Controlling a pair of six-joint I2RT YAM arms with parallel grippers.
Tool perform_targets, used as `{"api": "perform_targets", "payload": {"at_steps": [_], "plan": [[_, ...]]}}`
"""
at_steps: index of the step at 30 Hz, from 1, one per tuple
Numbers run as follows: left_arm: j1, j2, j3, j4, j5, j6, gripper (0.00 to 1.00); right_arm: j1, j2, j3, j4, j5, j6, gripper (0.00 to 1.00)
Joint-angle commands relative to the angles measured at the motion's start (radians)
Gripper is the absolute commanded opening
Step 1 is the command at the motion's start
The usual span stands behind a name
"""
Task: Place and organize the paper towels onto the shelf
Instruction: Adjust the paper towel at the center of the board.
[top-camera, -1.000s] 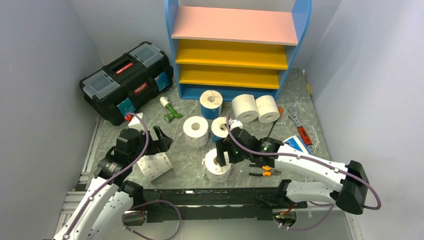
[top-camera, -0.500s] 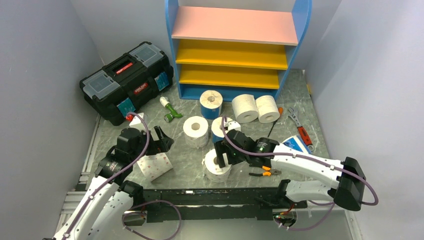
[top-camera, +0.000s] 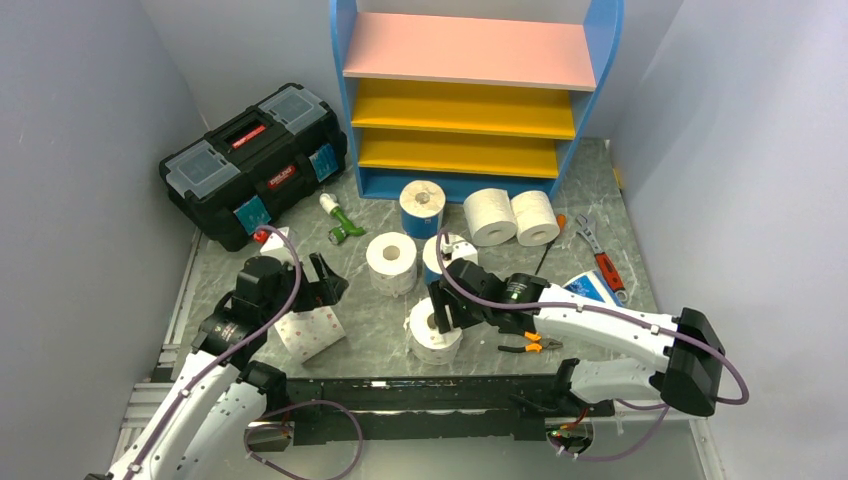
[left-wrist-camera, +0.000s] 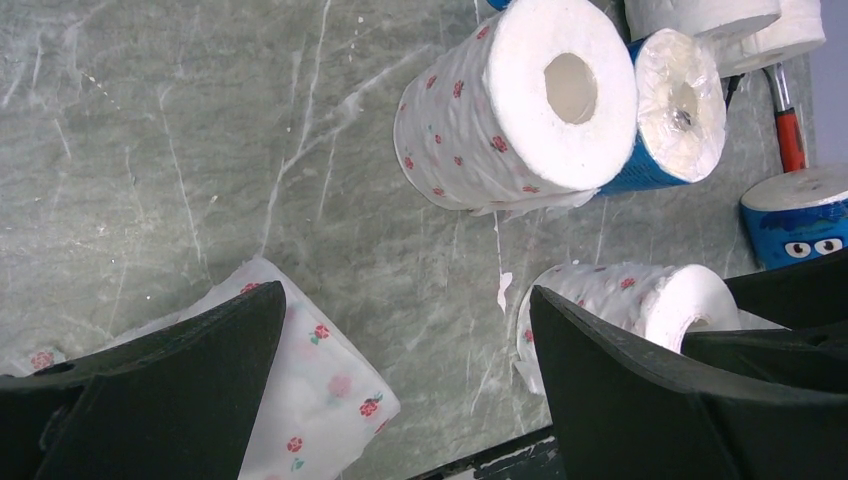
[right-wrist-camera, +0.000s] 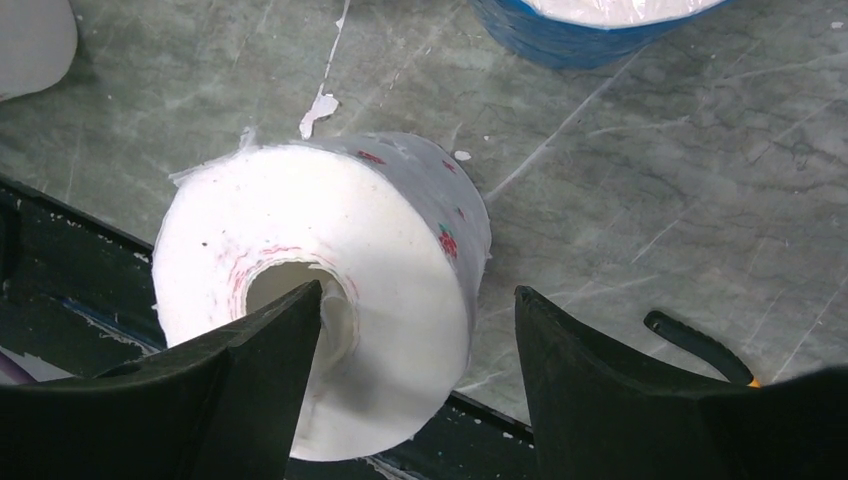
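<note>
The shelf (top-camera: 470, 52) stands empty at the back, with a pink top board and yellow boards below. Several paper towels sit on the table. A pink-dotted roll (top-camera: 436, 334) (right-wrist-camera: 400, 240) stands near the front edge. My right gripper (top-camera: 447, 308) (right-wrist-camera: 418, 290) is open over it, one finger in its core, the other outside its wall with a gap. My left gripper (top-camera: 322, 283) (left-wrist-camera: 405, 292) is open and empty above bare table, beside another dotted roll (top-camera: 310, 332) (left-wrist-camera: 310, 390). Behind are a white roll (top-camera: 391, 262), blue-wrapped rolls (top-camera: 422, 207) and two white rolls (top-camera: 512, 217).
A black toolbox (top-camera: 255, 160) stands at the back left. Orange-handled pliers (top-camera: 530, 343), a red-handled wrench (top-camera: 600, 255), a blue packet (top-camera: 592, 288) and a green-white tool (top-camera: 340, 222) lie on the table. A black rail (top-camera: 430, 395) runs along the near edge.
My right gripper has stayed over the front dotted roll and its jaws have narrowed. The left arm has not moved.
</note>
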Motion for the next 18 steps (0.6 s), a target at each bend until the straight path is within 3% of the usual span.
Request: {"api": "perform_targets", "payload": {"at_steps": [1,18], "plan": [[-0.002,0.002,0.003,0.030,0.020,-0.013,0.99,0.012,0.009,0.038,0.001,0.022,0.013,0.70],[-0.002,-0.002,0.004,0.017,0.013,-0.019,0.99,0.048,0.039,0.068,-0.029,0.044,0.014,0.51]]}}
